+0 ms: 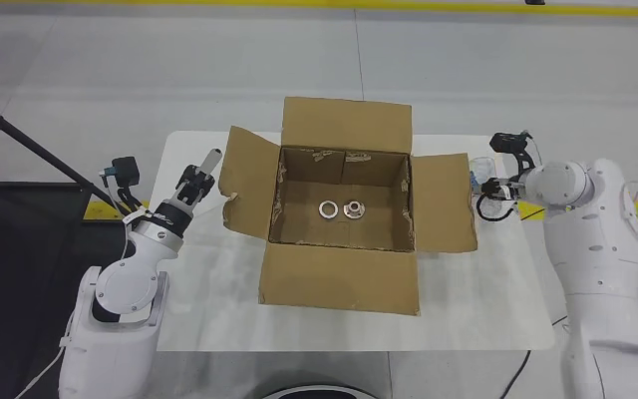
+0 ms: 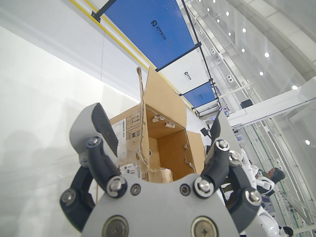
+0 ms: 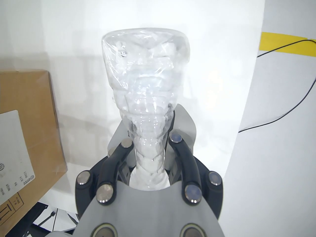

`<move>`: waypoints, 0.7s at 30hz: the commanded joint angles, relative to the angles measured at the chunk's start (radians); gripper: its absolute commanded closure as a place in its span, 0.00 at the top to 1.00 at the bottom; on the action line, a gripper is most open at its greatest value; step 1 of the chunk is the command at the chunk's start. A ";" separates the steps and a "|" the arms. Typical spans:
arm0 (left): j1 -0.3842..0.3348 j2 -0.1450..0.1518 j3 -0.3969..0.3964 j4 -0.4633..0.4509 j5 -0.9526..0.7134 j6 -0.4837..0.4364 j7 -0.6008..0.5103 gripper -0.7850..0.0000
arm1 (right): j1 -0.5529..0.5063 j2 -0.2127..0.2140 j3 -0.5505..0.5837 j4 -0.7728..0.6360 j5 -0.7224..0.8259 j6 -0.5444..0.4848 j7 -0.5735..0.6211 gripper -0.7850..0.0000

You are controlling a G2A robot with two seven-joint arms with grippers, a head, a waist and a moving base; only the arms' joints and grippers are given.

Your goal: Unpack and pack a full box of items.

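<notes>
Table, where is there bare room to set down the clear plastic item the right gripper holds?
The box and its spread flaps crowd the middle. Bare table lies between the right flap and the near edge, and in the strip before the front flap.

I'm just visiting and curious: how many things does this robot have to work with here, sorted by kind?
cardboard box, open on the table: 1
small round items, lying inside the box: 2
clear plastic bottle, held in the right gripper: 1
Total: 4
</notes>
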 commanded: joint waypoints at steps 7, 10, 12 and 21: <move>0.000 0.000 0.000 0.000 0.000 0.000 0.000 1.00 | -0.099 0.007 0.026 -0.099 0.034 0.036 -0.142 0.00; 0.000 0.000 0.000 0.000 0.000 0.000 0.000 1.00 | -0.099 0.007 0.026 -0.099 0.034 0.036 -0.142 0.00; 0.000 0.000 0.000 0.000 0.000 0.000 0.000 1.00 | -0.099 0.007 0.026 -0.099 0.034 0.036 -0.142 0.00; 0.000 0.000 0.000 0.000 0.000 0.000 0.000 1.00 | -0.099 0.007 0.026 -0.099 0.034 0.036 -0.142 0.00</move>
